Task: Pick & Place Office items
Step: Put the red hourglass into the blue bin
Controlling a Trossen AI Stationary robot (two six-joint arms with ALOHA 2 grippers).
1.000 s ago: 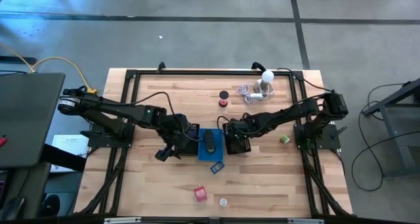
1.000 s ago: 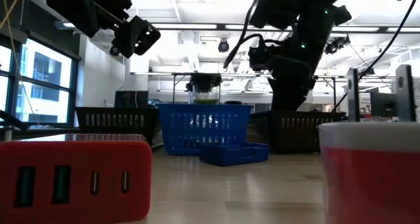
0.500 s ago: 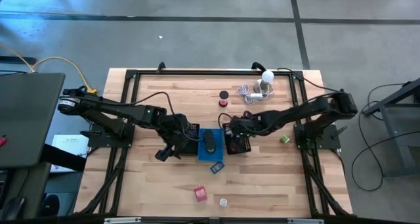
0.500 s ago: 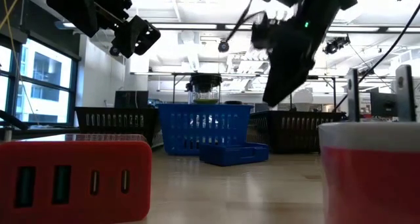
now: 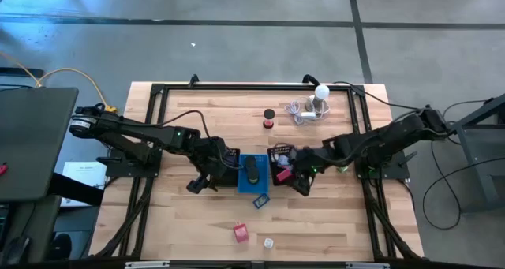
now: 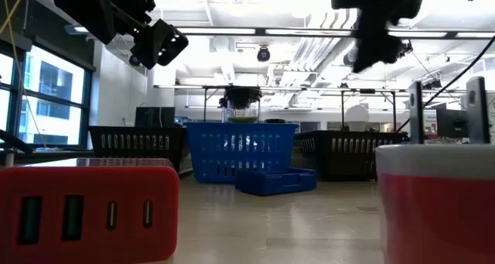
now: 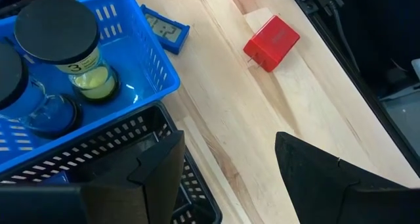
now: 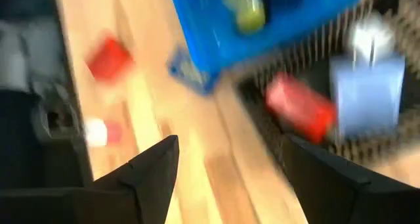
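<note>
My left gripper (image 5: 196, 184) (image 7: 230, 178) hangs open and empty above the left black mesh tray (image 7: 151, 178), beside the blue tray (image 5: 252, 173). That blue tray holds a jar with a black lid (image 7: 56, 33). My right gripper (image 5: 302, 184) (image 8: 236, 171) is open and empty, raised just off the near right corner of the right black mesh tray (image 5: 281, 155). A red item (image 8: 298, 109) and a pale blue block (image 8: 364, 92) lie in that tray. A flat blue item (image 5: 259, 198), a red block (image 5: 241, 233) and a small white piece (image 5: 268, 243) lie on the table.
A jar with a black lid (image 5: 269, 113) and red contents sits toward the far edge, beside the white bulb (image 5: 320, 91) with its coiled cable. A small green thing (image 5: 342, 167) lies by the right arm's base. Bare wood stretches along the near edge.
My right gripper has risen from over the right black mesh tray and drawn back toward the table's right and near edges, turning as it went. The red item in that tray now shows uncovered. My left gripper has kept still.
</note>
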